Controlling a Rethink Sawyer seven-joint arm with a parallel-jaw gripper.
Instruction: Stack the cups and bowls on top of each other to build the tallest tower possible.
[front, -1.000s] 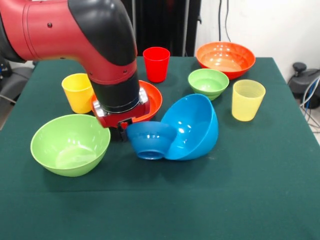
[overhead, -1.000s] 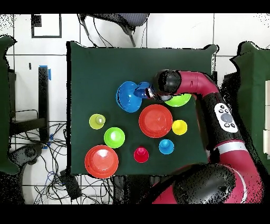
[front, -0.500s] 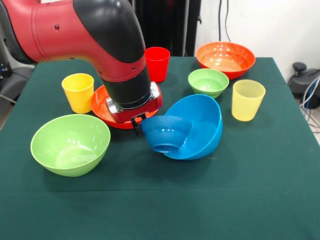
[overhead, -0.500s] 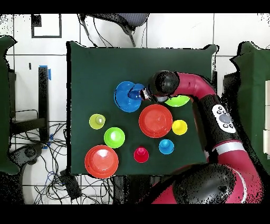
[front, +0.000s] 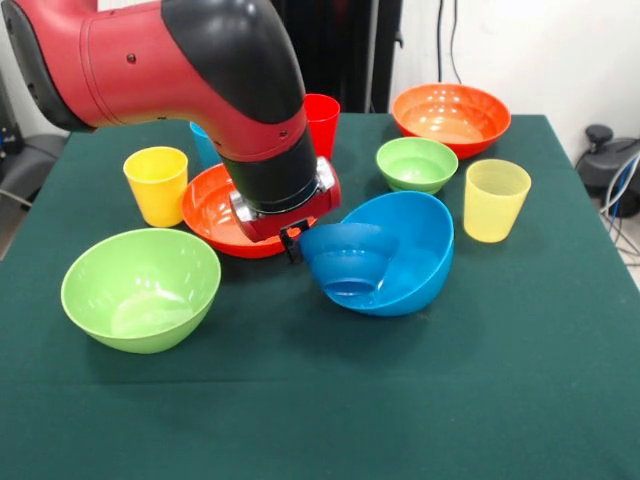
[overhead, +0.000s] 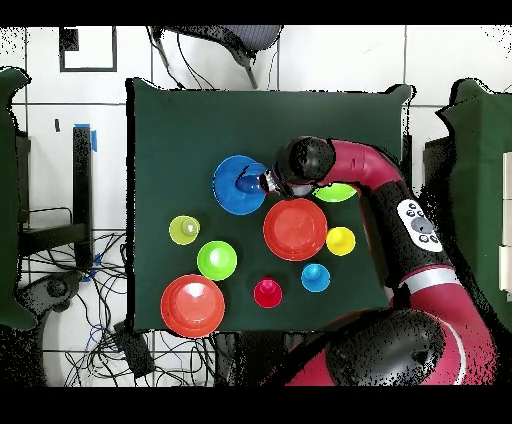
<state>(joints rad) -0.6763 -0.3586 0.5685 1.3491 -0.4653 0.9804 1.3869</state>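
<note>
Front view: the red and black arm bends down from upper left, its gripper (front: 293, 243) pinching the rim of the small dark blue bowl (front: 349, 258), held tilted inside the tipped big blue bowl (front: 410, 255).

Overhead view: the arm curves over the table; both blue bowls sit beside the orange-red bowl (overhead: 295, 229).

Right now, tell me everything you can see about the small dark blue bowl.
The small dark blue bowl is glossy, round plastic with a footed base. It is tipped on its side, base facing the camera in the front view, partly nested inside the big blue bowl, which is itself tilted. The gripper holds it at the rim, beside the orange-red bowl. In the overhead view it overlaps the big blue bowl.
</note>
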